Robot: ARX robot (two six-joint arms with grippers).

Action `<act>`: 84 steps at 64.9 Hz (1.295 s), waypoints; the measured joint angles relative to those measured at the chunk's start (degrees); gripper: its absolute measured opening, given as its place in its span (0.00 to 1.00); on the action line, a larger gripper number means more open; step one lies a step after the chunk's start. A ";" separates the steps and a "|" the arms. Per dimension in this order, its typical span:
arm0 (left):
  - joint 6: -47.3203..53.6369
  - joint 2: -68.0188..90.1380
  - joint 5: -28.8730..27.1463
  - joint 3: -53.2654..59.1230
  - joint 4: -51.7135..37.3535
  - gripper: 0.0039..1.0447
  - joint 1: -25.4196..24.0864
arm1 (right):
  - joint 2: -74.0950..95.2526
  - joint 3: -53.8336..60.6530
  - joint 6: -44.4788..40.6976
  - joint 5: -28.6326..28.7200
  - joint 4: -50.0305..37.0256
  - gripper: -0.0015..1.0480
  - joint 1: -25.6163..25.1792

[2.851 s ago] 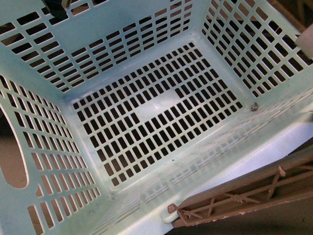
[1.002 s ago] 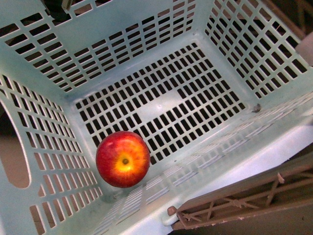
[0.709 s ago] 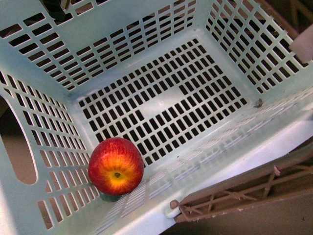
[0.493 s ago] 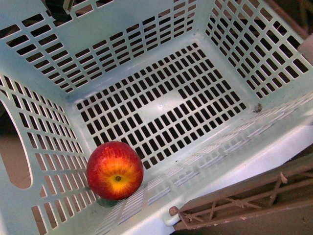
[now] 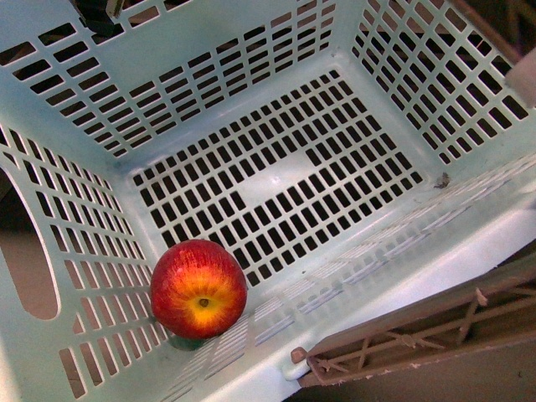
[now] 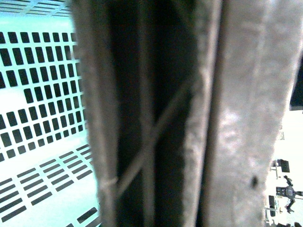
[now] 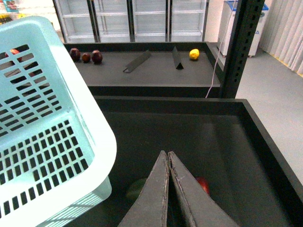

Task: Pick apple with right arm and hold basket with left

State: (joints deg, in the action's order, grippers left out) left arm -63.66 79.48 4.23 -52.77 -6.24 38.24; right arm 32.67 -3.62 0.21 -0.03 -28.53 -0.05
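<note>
While poised over a dark bin (image 7: 213, 137), right gripper (image 7: 166, 153) with jaws pressed together, holding nothing. Just past the jaw tips, down in the bin, a green fruit (image 7: 137, 189) and a red fruit (image 7: 202, 184). To one side of the jaws, basket (image 7: 102, 137); inside it, well apart from them, apple (image 5: 198, 290) in a floor corner. Left gripper hidden; brown handle (image 6: 156, 118) filling its wrist view, jaw state impossible to tell.

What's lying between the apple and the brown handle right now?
In the front view, only the slotted pale-blue wall and rim of the basket lie between the apple and the handle.
</note>
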 joint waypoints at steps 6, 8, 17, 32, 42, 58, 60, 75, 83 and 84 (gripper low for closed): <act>0.00 0.00 -0.07 0.00 0.00 0.13 0.00 | -2.64 0.79 0.00 0.00 1.90 0.02 0.00; 0.00 0.00 -0.04 0.00 0.00 0.13 0.00 | -3.45 1.01 0.00 0.02 2.51 0.02 0.00; -0.02 0.00 0.04 0.00 0.00 0.13 0.02 | -5.86 2.58 -0.04 0.02 2.40 0.02 0.00; 0.00 0.00 0.02 0.00 0.00 0.13 0.02 | -11.52 2.60 -0.02 0.02 7.34 0.02 0.00; -0.02 0.00 0.02 0.00 0.00 0.13 0.02 | -14.99 2.60 -0.02 0.02 10.80 0.02 0.00; 0.00 0.00 0.02 0.00 0.00 0.13 0.02 | -19.08 2.60 -0.02 0.02 14.91 0.02 0.00; 0.00 0.00 0.02 0.00 0.00 0.13 0.02 | -19.54 2.60 -0.02 0.02 15.39 0.02 0.00; 0.00 0.00 0.02 0.00 0.00 0.13 0.02 | -22.49 2.60 -0.02 0.02 18.34 0.02 0.00; 0.02 0.00 0.02 0.00 0.00 0.13 0.00 | -30.95 2.58 -0.02 0.02 27.89 0.02 0.00; 0.00 0.00 0.00 0.00 0.00 0.13 0.00 | -31.45 2.58 -0.02 0.00 28.02 0.02 0.02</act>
State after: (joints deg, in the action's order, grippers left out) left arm -63.66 79.48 4.23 -52.77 -6.24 38.24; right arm 1.21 -1.04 0.19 -0.03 -0.51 -0.03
